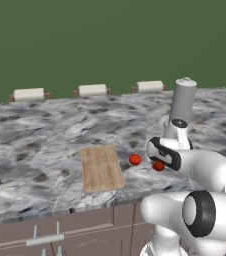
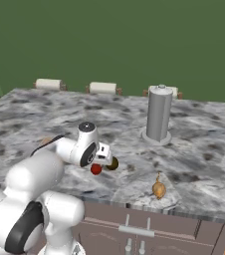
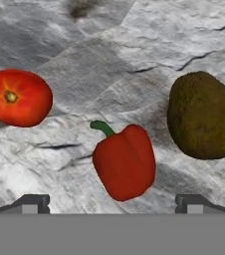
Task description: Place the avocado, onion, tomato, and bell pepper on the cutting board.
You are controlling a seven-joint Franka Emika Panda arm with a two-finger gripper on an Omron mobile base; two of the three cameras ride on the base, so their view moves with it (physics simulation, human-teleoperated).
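Note:
In the hand view my gripper (image 3: 113,204) is open, its fingertips (image 3: 30,203) spread wide above the counter with nothing between them. Just ahead of them lies the red bell pepper (image 3: 124,162) with its green stem. The tomato (image 3: 17,97) rests to its left and the dark olive avocado (image 3: 204,115) to its right. From the left base the tomato (image 1: 134,159) and bell pepper (image 1: 158,166) lie right of the wooden cutting board (image 1: 101,168), which is bare. The tan onion (image 2: 158,189) sits apart near the counter's front edge, right of the avocado (image 2: 113,163).
A tall grey cylinder (image 1: 183,102) stands on the marble counter (image 1: 45,135) behind the vegetables. Three white-topped stools (image 1: 92,90) line the counter's far side. The front edge (image 2: 149,208) drops to cabinet drawers just past the onion.

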